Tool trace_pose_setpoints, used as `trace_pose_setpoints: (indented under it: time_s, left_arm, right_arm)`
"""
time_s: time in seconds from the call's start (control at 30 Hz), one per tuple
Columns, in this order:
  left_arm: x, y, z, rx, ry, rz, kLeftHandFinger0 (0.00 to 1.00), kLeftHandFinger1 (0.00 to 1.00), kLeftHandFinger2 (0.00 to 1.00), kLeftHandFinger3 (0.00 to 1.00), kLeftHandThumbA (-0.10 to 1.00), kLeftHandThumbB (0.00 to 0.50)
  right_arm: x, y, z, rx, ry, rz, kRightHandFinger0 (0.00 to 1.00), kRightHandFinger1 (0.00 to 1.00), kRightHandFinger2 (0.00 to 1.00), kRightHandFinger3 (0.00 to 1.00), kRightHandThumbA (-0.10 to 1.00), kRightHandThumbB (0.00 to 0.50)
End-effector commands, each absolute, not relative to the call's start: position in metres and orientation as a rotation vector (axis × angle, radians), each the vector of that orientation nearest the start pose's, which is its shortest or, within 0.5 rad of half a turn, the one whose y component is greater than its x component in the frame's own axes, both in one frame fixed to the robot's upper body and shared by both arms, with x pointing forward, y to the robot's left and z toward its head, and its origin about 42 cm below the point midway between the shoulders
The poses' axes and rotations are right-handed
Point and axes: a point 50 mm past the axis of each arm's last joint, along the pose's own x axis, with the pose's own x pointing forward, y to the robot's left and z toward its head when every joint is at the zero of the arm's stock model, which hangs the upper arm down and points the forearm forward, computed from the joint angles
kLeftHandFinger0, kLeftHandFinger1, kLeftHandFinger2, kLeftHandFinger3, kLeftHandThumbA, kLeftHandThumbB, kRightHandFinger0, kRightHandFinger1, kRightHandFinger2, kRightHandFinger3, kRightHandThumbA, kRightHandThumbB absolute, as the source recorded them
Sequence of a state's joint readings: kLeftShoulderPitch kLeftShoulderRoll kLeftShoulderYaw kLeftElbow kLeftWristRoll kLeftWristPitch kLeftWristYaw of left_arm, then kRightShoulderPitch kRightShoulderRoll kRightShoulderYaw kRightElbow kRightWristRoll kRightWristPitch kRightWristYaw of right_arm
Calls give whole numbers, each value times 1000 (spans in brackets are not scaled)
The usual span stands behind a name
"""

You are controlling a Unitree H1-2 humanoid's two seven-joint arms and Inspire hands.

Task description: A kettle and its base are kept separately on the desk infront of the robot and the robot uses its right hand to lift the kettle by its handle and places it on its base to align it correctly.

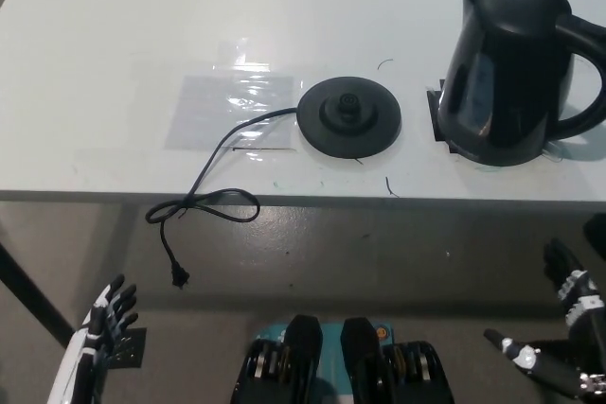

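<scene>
A black kettle stands upright on the white desk at the right, its handle pointing right. Its round black base lies apart to the kettle's left, near the desk's front edge, with nothing on it. My black right hand hangs low at the bottom right, below the desk edge, fingers spread and holding nothing. My white left hand rests at the bottom left, also open and below the desk.
The base's black cord runs left off the desk's front edge, its plug dangling. A clear taped sheet lies left of the base. A dark marker patch sits under the kettle's left side.
</scene>
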State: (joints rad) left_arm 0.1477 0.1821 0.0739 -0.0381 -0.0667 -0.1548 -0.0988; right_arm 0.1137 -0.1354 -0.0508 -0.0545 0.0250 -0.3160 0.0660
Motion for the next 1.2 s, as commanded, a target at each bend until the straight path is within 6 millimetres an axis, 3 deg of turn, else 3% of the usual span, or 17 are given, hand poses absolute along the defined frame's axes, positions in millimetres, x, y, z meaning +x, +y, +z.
trace_pose_setpoints:
  time_s: [0.0, 0.13, 0.17, 0.3, 0.47, 0.77, 0.93, 1.03, 1.17]
  left_arm:
    - [229, 288, 120, 142, -200, -90, 1000, 1000, 1000, 1000, 1000, 246]
    - [227, 284, 123, 177, -197, -104, 1000, 1000, 1000, 1000, 1000, 198]
    - [228, 282, 124, 190, -196, -109, 1000, 1000, 1000, 1000, 1000, 194]
    - [230, 279, 125, 175, -200, -119, 1000, 1000, 1000, 1000, 1000, 186]
    - [228, 277, 124, 159, -200, -139, 1000, 1000, 1000, 1000, 1000, 181]
    - [231, 275, 124, 145, -204, -152, 1000, 1000, 1000, 1000, 1000, 189]
    - [234, 275, 122, 141, -188, -154, 1000, 1000, 1000, 1000, 1000, 205]
    - [234, 275, 120, 136, -190, -156, 1000, 1000, 1000, 1000, 1000, 189]
    - [234, 276, 118, 135, -186, -152, 1000, 1000, 1000, 1000, 1000, 201]
  right_arm:
    - [240, -292, 165, -190, -517, -93, 1000, 1000, 1000, 1000, 991, 152]
    - [248, -305, 187, -182, -555, -131, 1000, 1000, 1000, 1000, 985, 179]
    - [254, -312, 201, -189, -587, -152, 1000, 1000, 1000, 1000, 996, 195]
    - [265, -322, 222, -200, -611, -176, 1000, 1000, 1000, 1000, 1000, 200]
    - [304, -346, 256, -119, -622, -142, 1000, 1000, 1000, 1000, 1000, 205]
    - [359, -365, 275, -43, -595, -126, 1000, 1000, 1000, 1000, 1000, 219]
    - [388, -373, 287, -40, -577, -108, 1000, 1000, 1000, 1000, 1000, 255]
    - [404, -373, 291, -36, -562, -95, 1000, 1000, 1000, 1000, 1000, 285]
    - [422, -368, 294, -44, -536, -77, 1000, 1000, 1000, 1000, 1000, 272]
